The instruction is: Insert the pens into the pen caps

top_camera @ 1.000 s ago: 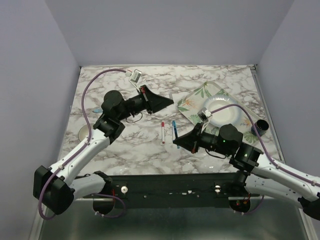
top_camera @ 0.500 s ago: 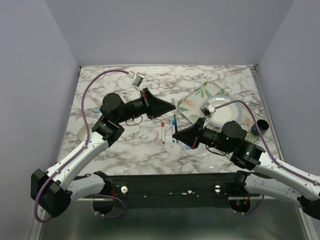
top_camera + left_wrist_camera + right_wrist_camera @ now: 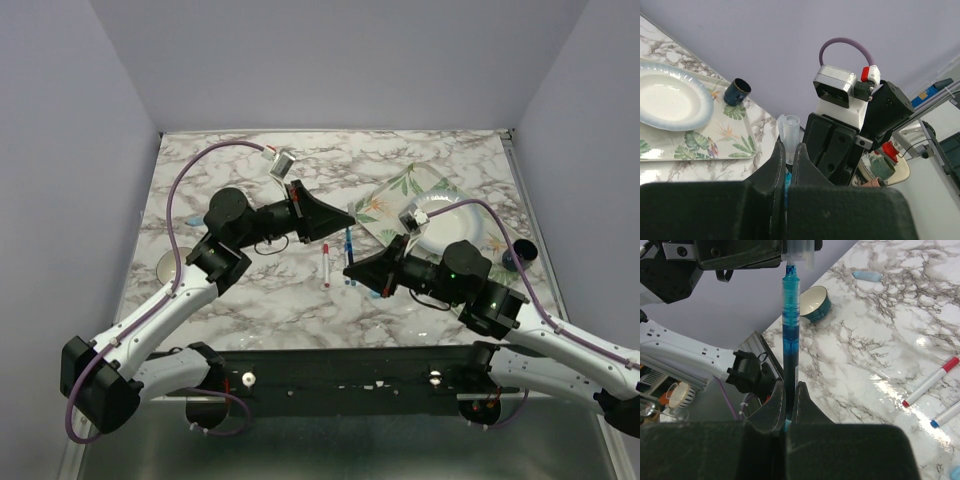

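My right gripper [image 3: 788,387] is shut on a blue-barrelled pen [image 3: 791,330] and holds it off the table, tip pointing at my left gripper [image 3: 350,216]. The left gripper [image 3: 788,148] is shut on a clear, light blue pen cap [image 3: 789,131]. In the right wrist view the pen's tip meets the open end of that cap [image 3: 799,252]. In the top view the held pen [image 3: 348,244] spans the short gap between the two grippers, with the right gripper [image 3: 349,268] below it. Two white pens lie on the marble, one red-ended [image 3: 930,385] and one blue-ended [image 3: 945,415]. A loose light blue cap [image 3: 866,275] lies far left.
A floral tray [image 3: 398,188] holding a white plate [image 3: 448,228] sits at the back right. A dark round cup [image 3: 523,252] stands at the right edge. A teal bowl [image 3: 815,302] sits near the table's left edge [image 3: 168,266]. The red-ended pen [image 3: 326,265] lies just left of the grippers.
The left gripper has swung right with the cap toward the right gripper. The right gripper has lifted the blue pen slightly, so tip and cap have met.
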Tool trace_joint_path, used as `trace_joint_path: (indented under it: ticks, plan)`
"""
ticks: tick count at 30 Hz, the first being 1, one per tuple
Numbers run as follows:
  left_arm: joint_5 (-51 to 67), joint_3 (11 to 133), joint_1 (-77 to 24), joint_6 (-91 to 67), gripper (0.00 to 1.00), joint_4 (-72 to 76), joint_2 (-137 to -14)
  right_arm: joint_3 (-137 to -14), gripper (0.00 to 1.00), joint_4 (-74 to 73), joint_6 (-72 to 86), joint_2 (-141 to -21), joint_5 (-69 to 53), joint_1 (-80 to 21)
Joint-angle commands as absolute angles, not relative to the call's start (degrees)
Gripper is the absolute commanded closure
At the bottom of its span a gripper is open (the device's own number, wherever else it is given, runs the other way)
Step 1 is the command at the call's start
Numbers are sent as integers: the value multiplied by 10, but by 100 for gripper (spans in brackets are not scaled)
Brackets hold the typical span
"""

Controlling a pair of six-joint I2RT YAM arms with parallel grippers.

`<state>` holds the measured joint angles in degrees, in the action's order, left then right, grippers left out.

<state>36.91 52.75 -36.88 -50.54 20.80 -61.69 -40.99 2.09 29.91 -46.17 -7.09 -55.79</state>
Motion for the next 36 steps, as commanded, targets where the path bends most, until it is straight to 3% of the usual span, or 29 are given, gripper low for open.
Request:
trace_joint_path:
  ticks: [1, 36]
  plan:
    - [376, 533, -375, -483, 100, 192, -607, -427, 99, 30, 297, -455, -61, -560]
    - [312, 555, -374, -464, 100, 158, -582, -398, 99, 24, 315, -435, -83, -560]
